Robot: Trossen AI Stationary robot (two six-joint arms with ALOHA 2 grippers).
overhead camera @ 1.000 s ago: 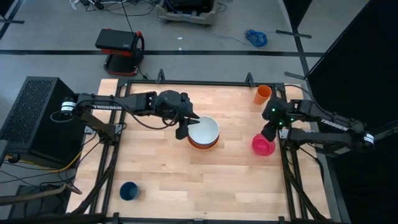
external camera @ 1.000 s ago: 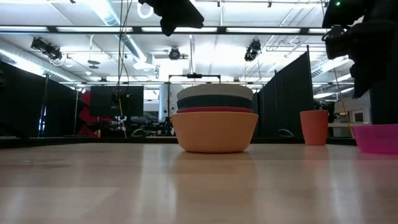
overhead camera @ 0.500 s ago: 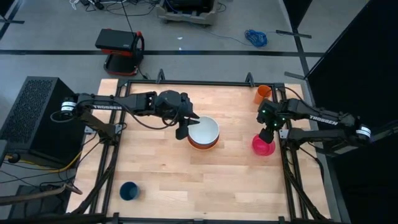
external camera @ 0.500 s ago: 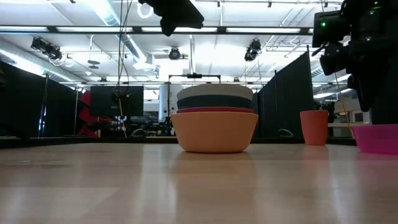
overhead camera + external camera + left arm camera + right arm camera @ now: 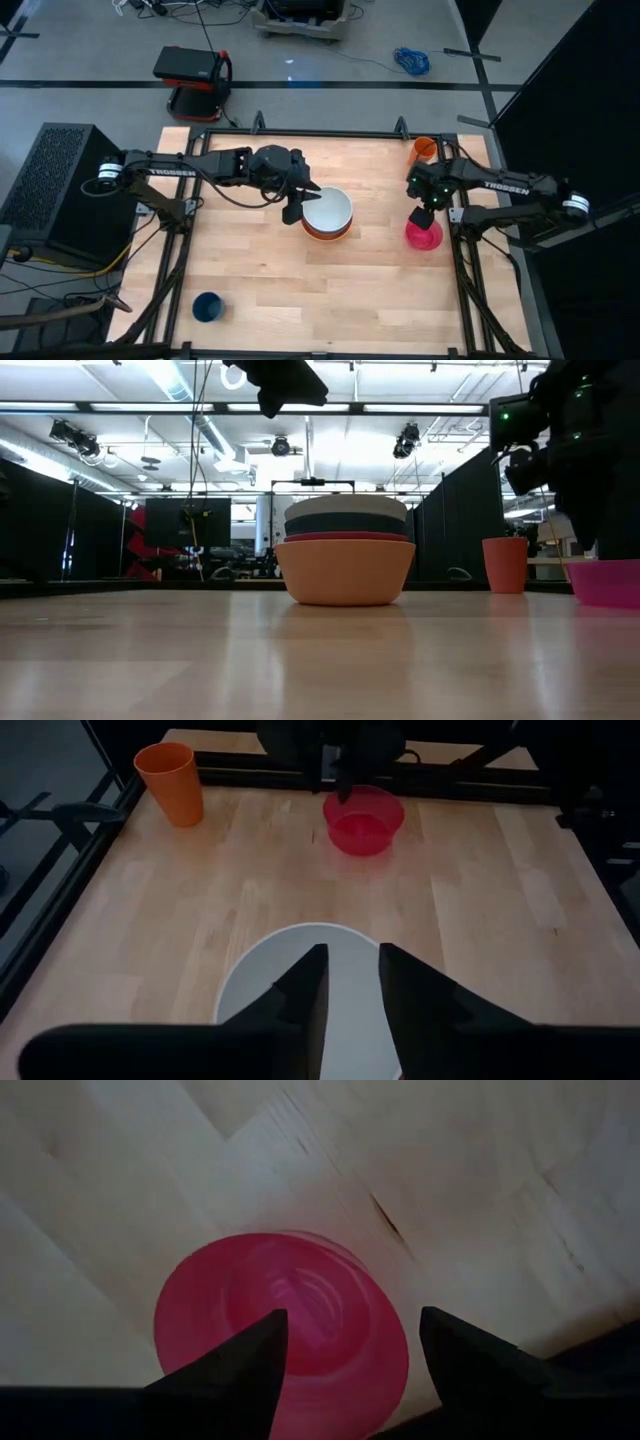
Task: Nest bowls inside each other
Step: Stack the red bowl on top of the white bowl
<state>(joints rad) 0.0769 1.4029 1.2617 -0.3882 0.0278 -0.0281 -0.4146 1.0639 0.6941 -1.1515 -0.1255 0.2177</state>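
Note:
In the table's middle stands a nested stack: the white bowl [image 5: 328, 209] on top, then the teal-blue bowl [image 5: 345, 523], the red bowl [image 5: 347, 537] and the orange bowl [image 5: 345, 572] on the table. My left gripper [image 5: 352, 982] hovers above the stack's left rim, a narrow gap between its fingers and nothing in it. The pink bowl [image 5: 423, 235] sits on the table near the right edge. My right gripper [image 5: 350, 1350] hangs open right above it, pointing down, its fingers over the bowl's rim and clear of it.
A narrow orange cup [image 5: 424, 150] stands at the far right corner, just beyond the right arm. A small dark blue cup [image 5: 208, 306] stands near the front left. Bare wood lies between the stack and the pink bowl. A black frame [image 5: 300, 133] borders the table.
My right gripper has come down toward the pink bowl and drifted a little toward the table's middle, tipping until it points straight down. The left arm and all the bowls have kept still.

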